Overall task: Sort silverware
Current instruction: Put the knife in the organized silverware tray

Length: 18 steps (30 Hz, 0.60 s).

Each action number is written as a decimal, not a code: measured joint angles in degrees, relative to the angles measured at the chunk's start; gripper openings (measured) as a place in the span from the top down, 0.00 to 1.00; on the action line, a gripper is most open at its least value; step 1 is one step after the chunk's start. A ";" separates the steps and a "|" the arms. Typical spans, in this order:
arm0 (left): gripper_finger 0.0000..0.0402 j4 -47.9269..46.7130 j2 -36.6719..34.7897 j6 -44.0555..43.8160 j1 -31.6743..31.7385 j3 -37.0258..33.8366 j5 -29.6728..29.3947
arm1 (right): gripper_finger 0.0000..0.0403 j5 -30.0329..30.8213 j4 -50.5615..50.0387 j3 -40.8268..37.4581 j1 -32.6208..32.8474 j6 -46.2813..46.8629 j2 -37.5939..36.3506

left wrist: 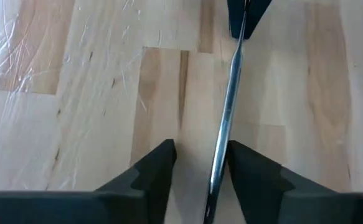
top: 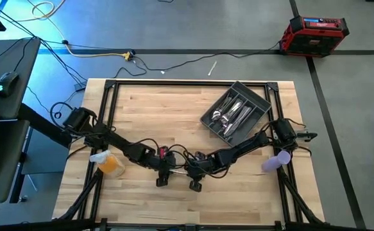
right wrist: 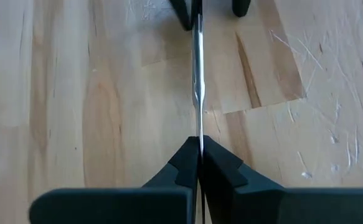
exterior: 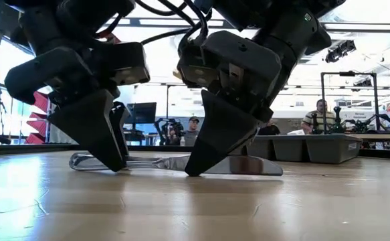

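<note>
Silverware in play is 1 slim metal knife [exterior: 181, 163] lying flat on the wooden table [top: 142, 109], toward the near edge and well apart from the dark grey tray [top: 235, 113], which sits at an angle toward the table's far right and holds the other shiny pieces [top: 230, 115] in its compartments. Both arms reach in low and meet over this knife, 1 at each end. The right gripper [right wrist: 200, 155] has its 2 fingers pressed together on the knife, so that in the right wrist view the thin edge of the metal runs straight out from between the dark pads, which pinch it with no gap to either side. The left gripper [left wrist: 200, 165] stands at the knife's other end with its 2 fingers parted; the knife passes between them, lying close against 1 finger and clear of the other, so this gripper has no grip on it. In the low view the 2 pairs of dark fingertips come down to the table side by side, the knife lying level on the wood between and behind them, with its handle's rounded end beyond 1 pair and its blade beyond the other. People [exterior: 318, 114] sit at benches in the room behind the table, far from the arms.
</note>
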 joint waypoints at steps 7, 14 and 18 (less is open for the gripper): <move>0.96 0.39 0.15 6.27 -0.15 -0.09 1.70 | 0.88 0.61 0.91 -0.28 0.78 -19.28 -2.23; 0.99 0.72 0.20 7.57 -1.14 -0.16 1.56 | 0.65 6.15 -26.14 10.21 2.68 -37.00 -4.68; 0.99 1.25 0.20 11.03 -1.26 -0.20 1.62 | 0.57 10.89 -35.23 15.50 3.94 -49.08 -4.92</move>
